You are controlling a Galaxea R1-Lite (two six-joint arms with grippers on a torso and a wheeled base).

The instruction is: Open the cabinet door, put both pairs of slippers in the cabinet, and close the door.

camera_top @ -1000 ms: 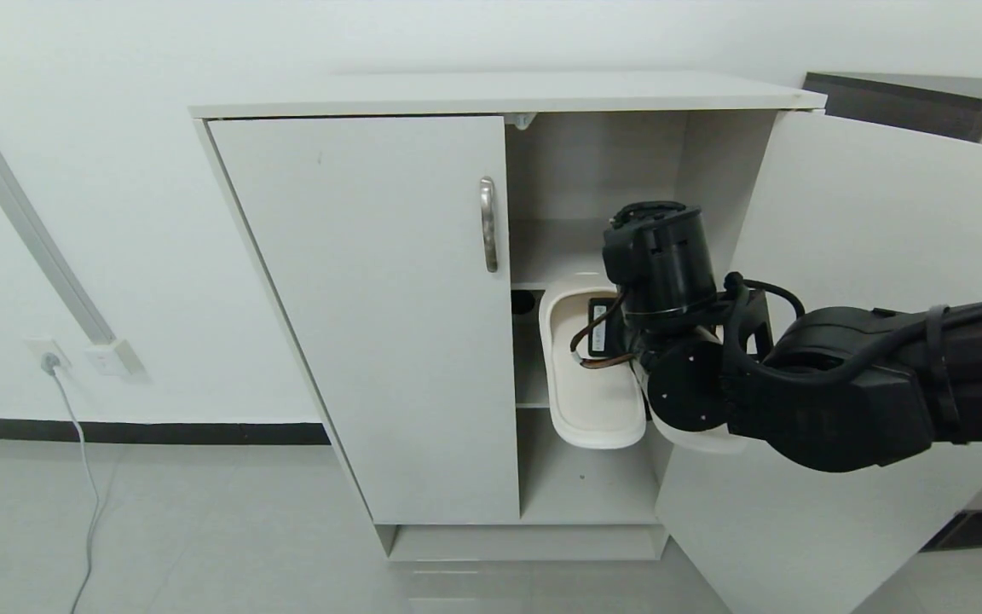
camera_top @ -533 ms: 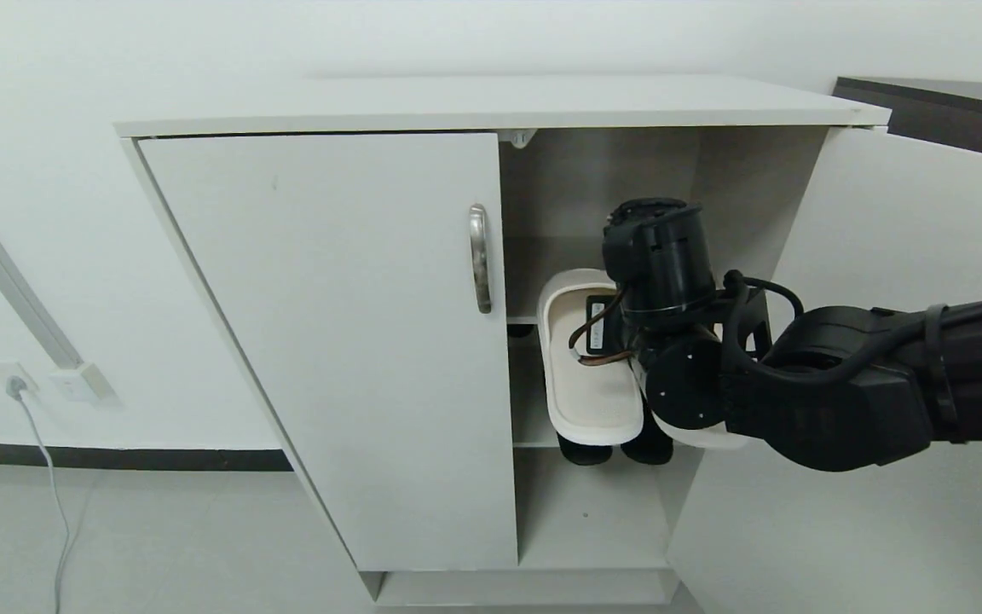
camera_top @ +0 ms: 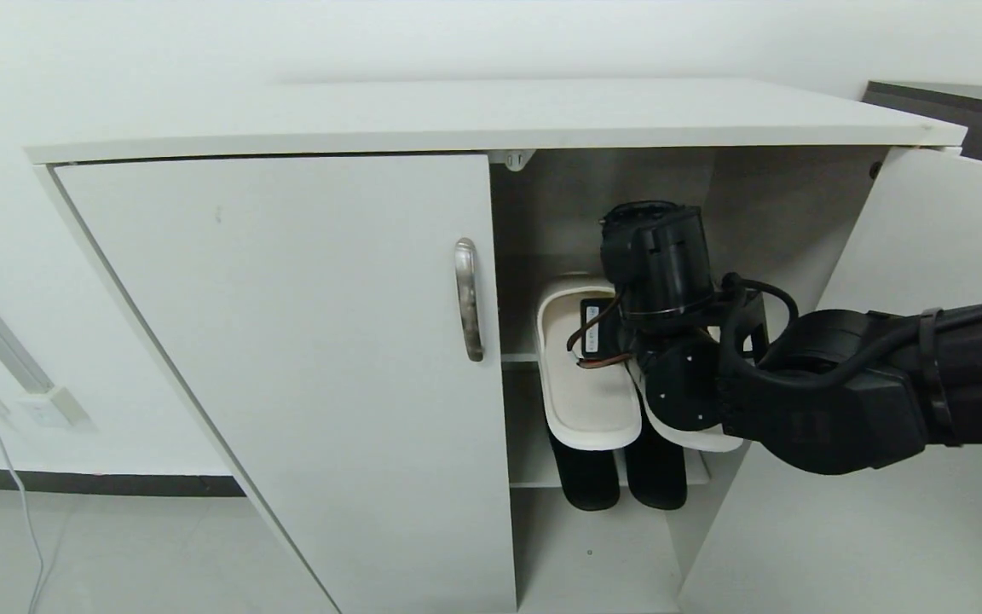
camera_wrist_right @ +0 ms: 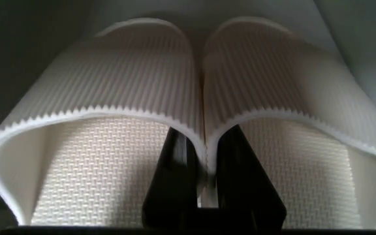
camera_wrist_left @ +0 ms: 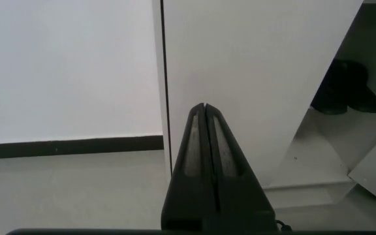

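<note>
R door (camera_top: pixel 926 281) of the cabinet (camera_top: pixel 491 111) is swung wide open, off to the right of the R claw (camera_wrist_right: pixel 204 176), so step 1 is done. L door (camera_top: pixel 286 341) w/ its handle (camera_top: pixel 468 298) sits closed just left of that claw, and prob needs no touching. Black slippers (camera_top: pixel 619 477) are already inside, side by side on the shelf directly below the R claw, heels poking out past the shelf edge. So pair 1 is stowed, more or less. The R claw is clenched on the white slippers (camera_top: pixel 585 401), pinching the two inner strap edges together w/ toes pointing ahead of it into the cabinet and soles hanging under the wrist. The pair is at the opening, approx level w/ the middle shelf; can't tell if it rests on the shelf or is carried in air. L claw (camera_wrist_left: pixel 204 130) is squeezed closed on nothing, held low, w/ the L door just ahead of it. Left to do, as I judge it: push pair 2 onto a shelf, let go, pull the arm out, swing the R door closed. Roughly past halfway.
</note>
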